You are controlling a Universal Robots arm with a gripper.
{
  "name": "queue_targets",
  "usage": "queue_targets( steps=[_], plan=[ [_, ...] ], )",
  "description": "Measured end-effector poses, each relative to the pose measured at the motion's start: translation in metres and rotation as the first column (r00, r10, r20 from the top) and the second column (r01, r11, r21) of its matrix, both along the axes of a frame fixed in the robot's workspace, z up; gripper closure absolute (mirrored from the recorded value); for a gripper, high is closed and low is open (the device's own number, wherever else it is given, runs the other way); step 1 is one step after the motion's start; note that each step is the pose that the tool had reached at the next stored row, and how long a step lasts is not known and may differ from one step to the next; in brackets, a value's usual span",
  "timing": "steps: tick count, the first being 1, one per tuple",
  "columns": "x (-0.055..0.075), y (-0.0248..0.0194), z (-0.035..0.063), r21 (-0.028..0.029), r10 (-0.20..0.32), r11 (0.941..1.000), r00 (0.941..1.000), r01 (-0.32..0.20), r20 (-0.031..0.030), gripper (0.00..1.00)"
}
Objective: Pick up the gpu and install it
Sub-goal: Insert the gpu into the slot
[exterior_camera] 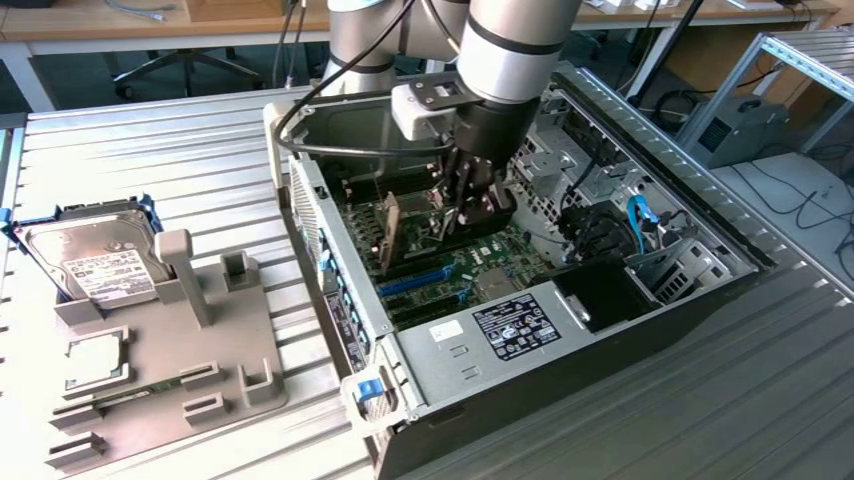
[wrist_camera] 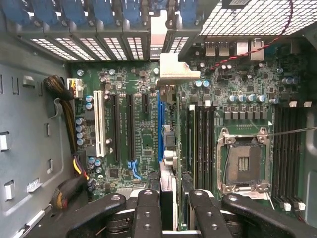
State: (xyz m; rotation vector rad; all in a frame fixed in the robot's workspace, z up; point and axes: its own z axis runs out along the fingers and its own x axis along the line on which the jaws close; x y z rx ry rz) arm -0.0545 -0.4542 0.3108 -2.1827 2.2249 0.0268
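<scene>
An open computer case [exterior_camera: 694,290] lies on a ribbed metal table [exterior_camera: 160,170]. Inside, walls and cables crowd the green board [wrist_camera: 143,134]. The gripper [exterior_camera: 470,212] pinches the gpu [exterior_camera: 391,235] upright, edge-on over the blue slot [wrist_camera: 160,129].

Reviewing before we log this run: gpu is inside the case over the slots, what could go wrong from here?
1. The gpu hangs edge-on in the gripper over the blue slot; slight misalignment could jam it on the slot's edge.
2. Its silver bracket sits close to the rear slot openings; it may catch there.
3. Capacitors and memory slots lie right beside the card and could be struck.
</scene>
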Motion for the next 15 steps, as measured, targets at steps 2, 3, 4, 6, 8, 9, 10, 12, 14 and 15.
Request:
queue_targets(
  steps=[2, 3, 4, 6, 8, 9, 10, 12, 14, 15],
  plan=[
    [-0.0004, -0.0001, -0.0007, 0.0001, 0.0, 1.0, 1.0, 0.0, 0.0, 0.73],
    [-0.0006, -0.0002, -0.001, 0.0, 0.0, 1.0, 1.0, 0.0, -0.0001, 0.73],
    [-0.0011, -0.0004, -0.0015, 0.0, 0.0, 1.0, 1.0, 0.0, 0.0, 0.73],
    [-0.0019, -0.0006, -0.0022, 0.0001, 0.0, 1.0, 1.0, 0.0, 0.0, 0.73],
    [-0.003, -0.0007, -0.0032, 0.0002, 0.0, 1.0, 1.0, 0.0, 0.0, 0.73],
    [-0.0034, -0.0007, -0.0037, 0.0002, 0.0, 1.0, 1.0, 0.0, 0.0001, 0.73],
    [-0.0038, -0.0007, -0.004, 0.0001, 0.0, 1.0, 1.0, 0.0, 0.0, 0.73],
    [-0.0048, -0.0007, -0.0049, 0.0001, 0.0, 1.0, 1.0, 0.0, 0.0, 0.73],
    [-0.0056, -0.0008, -0.0056, 0.0, 0.0, 1.0, 1.0, 0.0, 0.0, 0.73],
    [-0.0059, -0.0008, -0.006, 0.0001, 0.0, 1.0, 1.0, 0.0, 0.0, 0.73]
  ],
)
